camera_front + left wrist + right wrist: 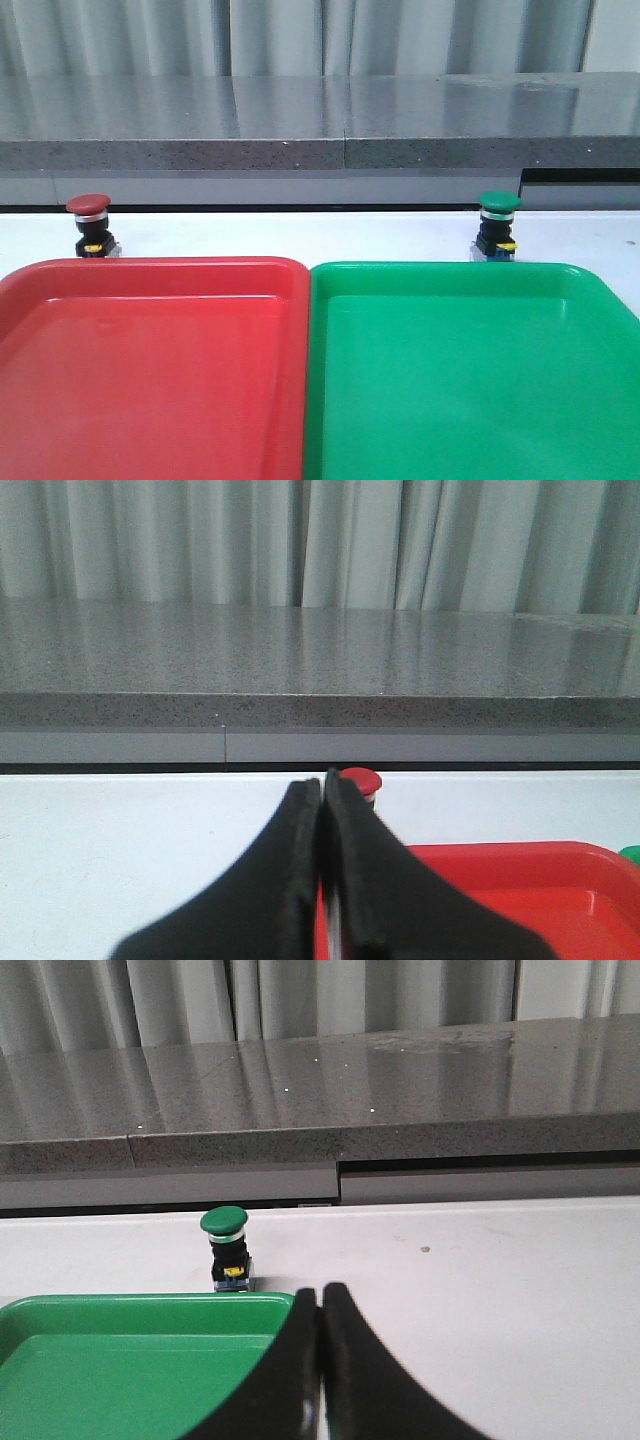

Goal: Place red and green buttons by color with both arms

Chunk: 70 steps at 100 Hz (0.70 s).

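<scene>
The red button [89, 225] stands upright on the white table behind the red tray [150, 370]. Behind the green tray [470, 380] stands the green button [498, 224], also upright. Neither arm shows in the front view. In the left wrist view my left gripper [322, 782] is shut and empty, with the red button [362, 781] just beyond its tips, partly hidden by one finger. In the right wrist view my right gripper [320, 1290] is shut and empty at the green tray's [120, 1360] corner. The green button [226, 1248] stands farther off, to one side of the tips.
The two trays lie side by side, touching, and fill the near part of the table [300, 235]. A grey stone ledge [320, 130] runs along the table's far edge, with pale curtains behind it.
</scene>
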Tool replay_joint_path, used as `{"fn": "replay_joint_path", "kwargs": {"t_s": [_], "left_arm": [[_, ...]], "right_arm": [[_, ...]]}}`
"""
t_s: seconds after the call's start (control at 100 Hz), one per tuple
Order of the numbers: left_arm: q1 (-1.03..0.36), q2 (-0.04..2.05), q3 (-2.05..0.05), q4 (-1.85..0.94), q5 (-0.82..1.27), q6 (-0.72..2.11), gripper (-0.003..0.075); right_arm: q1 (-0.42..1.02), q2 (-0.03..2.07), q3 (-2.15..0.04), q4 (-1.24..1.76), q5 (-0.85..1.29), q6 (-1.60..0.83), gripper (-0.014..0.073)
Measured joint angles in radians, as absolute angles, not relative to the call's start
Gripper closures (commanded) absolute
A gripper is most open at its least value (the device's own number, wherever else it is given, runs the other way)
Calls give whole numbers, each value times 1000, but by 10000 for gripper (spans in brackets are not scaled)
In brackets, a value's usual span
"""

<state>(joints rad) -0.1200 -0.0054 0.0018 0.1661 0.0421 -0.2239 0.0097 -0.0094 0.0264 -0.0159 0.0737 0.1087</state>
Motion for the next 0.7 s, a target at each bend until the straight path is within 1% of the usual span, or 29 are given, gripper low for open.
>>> {"fn": "replay_joint_path", "kwargs": {"t_s": [0.51, 0.58, 0.7], "left_arm": [[-120, -5, -5, 155, 47, -224, 739], [-120, -5, -38, 151, 79, -224, 739], [-120, 36, -159, 149, 169, -224, 739]], "right_arm": [[10, -9, 26, -16, 74, 109, 660], [10, -9, 26, -16, 74, 109, 660], [10, -9, 26, -16, 74, 109, 660]]}}
